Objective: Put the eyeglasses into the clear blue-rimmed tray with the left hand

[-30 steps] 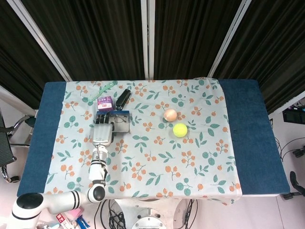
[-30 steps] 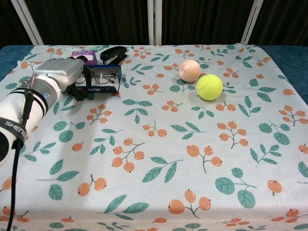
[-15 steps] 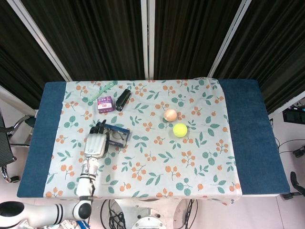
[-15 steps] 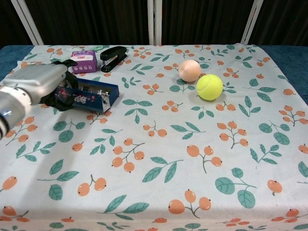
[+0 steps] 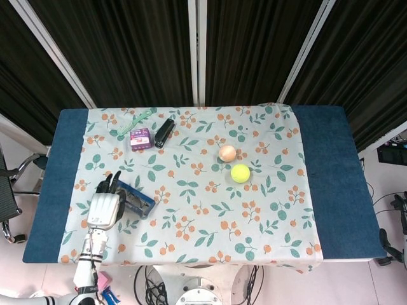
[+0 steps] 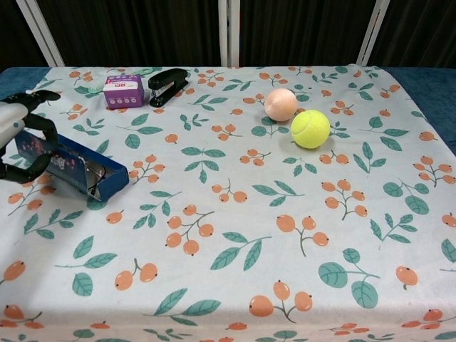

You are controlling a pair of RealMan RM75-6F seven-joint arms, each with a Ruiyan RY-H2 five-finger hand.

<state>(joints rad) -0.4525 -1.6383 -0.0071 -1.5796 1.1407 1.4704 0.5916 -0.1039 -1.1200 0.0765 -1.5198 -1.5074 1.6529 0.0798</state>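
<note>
The clear blue-rimmed tray (image 5: pixel 137 198) (image 6: pixel 75 167) sits tilted near the table's front left, with one end raised. My left hand (image 5: pixel 104 207) (image 6: pixel 20 140) grips that raised left end, and its dark fingers wrap around the tray's rim. The eyeglasses show partly inside the tray; the tray's blue wall hides the rest. My right hand appears in neither view.
A purple box (image 5: pixel 140 138) (image 6: pixel 122 90), a black stapler (image 5: pixel 165 132) (image 6: pixel 167 78) and a green comb (image 5: pixel 135 122) lie at the back left. A peach ball (image 5: pixel 227 152) (image 6: pixel 281 104) and a yellow tennis ball (image 5: pixel 240 173) (image 6: pixel 310 128) sit right of centre.
My left hand has pulled back toward the front left edge and taken the tray with it, away from the purple box. The tray now tilts. The eyeglasses, seen inside earlier, still partly show.
</note>
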